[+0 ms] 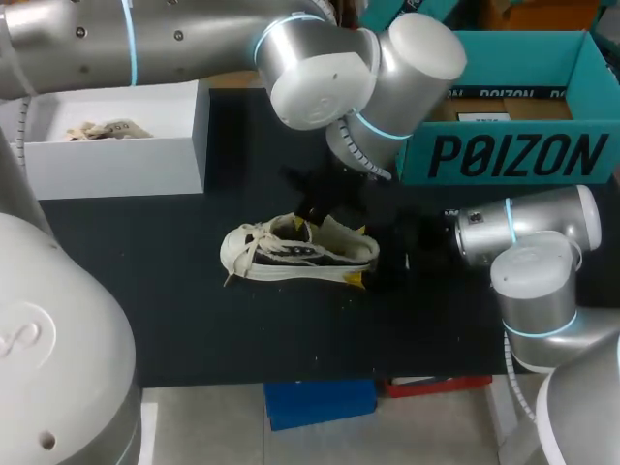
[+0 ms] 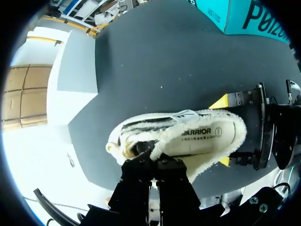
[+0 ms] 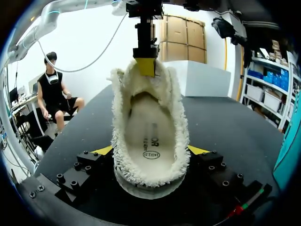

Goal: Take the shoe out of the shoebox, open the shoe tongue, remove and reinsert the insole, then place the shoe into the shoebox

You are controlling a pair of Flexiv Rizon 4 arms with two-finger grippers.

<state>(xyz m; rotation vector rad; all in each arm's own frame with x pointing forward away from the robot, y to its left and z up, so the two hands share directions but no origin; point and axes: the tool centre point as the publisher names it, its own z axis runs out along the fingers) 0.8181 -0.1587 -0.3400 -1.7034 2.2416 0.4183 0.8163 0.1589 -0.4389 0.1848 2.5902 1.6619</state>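
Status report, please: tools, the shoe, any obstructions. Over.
Right tool shut on the shoe at its heel, on the table. Left tool shut on the tongue. Insole in the shoe. Nothing else near it.

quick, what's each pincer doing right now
left pincer: closed, apparently pinching the shoe at its tongue
right pincer: closed on the shoe's heel

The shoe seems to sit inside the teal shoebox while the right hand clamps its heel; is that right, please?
Not quite: the head view shows the shoe lying on the black table, outside the teal shoebox. The right hand does clamp its heel.
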